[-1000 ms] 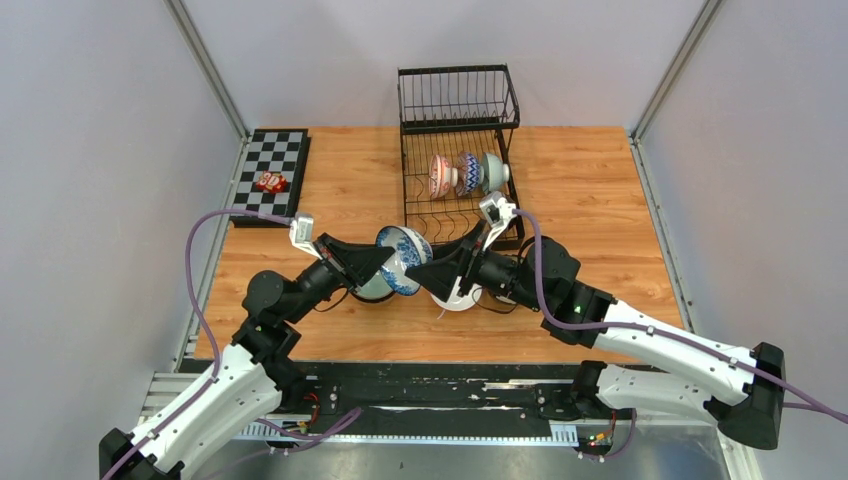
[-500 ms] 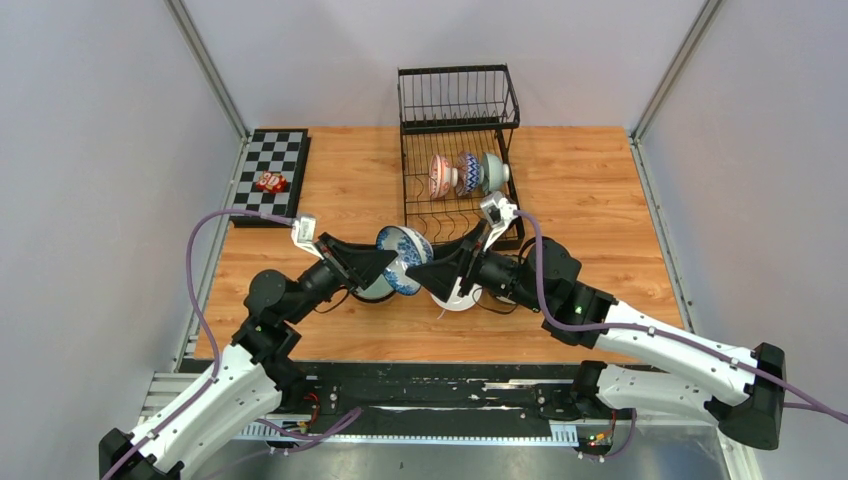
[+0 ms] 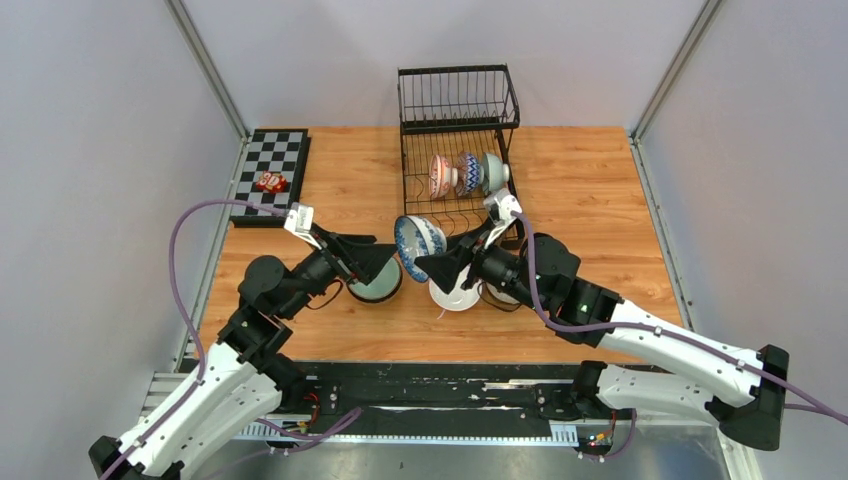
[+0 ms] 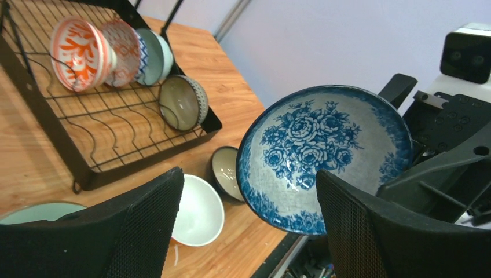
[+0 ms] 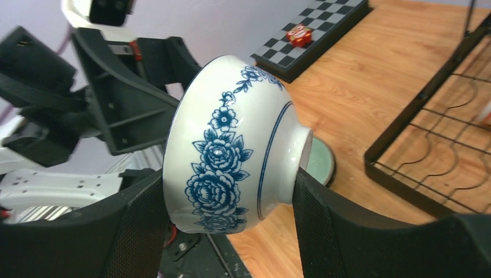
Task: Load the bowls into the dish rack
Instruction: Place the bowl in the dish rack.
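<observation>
My right gripper is shut on a blue-patterned bowl, held on its side in the air, one finger on the rim and the other on the foot. My left gripper stands open just short of that bowl, not touching it. From above, the bowl hangs between the right gripper and the left gripper. The black wire dish rack holds three bowls on edge, and a fourth shows in the left wrist view. A pale green bowl sits below the left fingers.
A white bowl and a cream dark-rimmed bowl sit on the wooden table near the rack's front corner. A checkerboard with a small red object lies at the far left. Grey walls enclose the table.
My left gripper has opened, let go of the blue-patterned bowl and drawn back to the left. The right gripper keeps the bowl and has moved it slightly toward the rack.
</observation>
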Controlling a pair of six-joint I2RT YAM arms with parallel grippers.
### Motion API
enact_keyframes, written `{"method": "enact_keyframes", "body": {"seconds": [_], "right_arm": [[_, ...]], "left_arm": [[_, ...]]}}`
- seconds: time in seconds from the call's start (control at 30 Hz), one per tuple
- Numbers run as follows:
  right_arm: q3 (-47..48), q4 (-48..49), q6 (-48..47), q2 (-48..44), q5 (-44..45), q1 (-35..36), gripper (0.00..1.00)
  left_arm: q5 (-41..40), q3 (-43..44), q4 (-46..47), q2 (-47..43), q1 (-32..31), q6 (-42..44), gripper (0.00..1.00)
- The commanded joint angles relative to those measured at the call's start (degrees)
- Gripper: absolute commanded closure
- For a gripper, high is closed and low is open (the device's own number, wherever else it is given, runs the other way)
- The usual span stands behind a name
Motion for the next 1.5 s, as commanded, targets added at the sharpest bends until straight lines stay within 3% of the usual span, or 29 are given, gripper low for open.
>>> {"method": "enact_keyframes", "body": {"seconds": [0.0, 0.2, 0.6, 0.9, 1.47], "right_arm": [[4.6, -1.5, -6.6, -0.6, 6.6, -0.5, 0.97], [7.8, -6.5, -13.1, 2.1, 11.3, -3.1, 0.97], [10.1, -10.1, -17.8, 10.0, 7.9, -15.4, 0.97], [14.7, -13.3, -18.8, 20.1, 1.3, -23.5, 0.97], [19.5, -14.1, -18.6, 34.5, 4.3, -27.0, 0.97]], "left_arm": [[-5.2, 6.2, -11.3, -0.4, 0.1, 5.1, 0.13], [-9.0, 14.5, -25.7, 1.1, 0.1, 11.0, 0.00], [-16.4, 25.4, -46.9, 0.5, 0.1, 23.7, 0.00], [-17.3, 23.8, -51.0, -3.9, 0.0, 25.2, 0.00], [-16.9, 16.9, -48.2, -9.8, 0.0, 25.6, 0.00]]}}
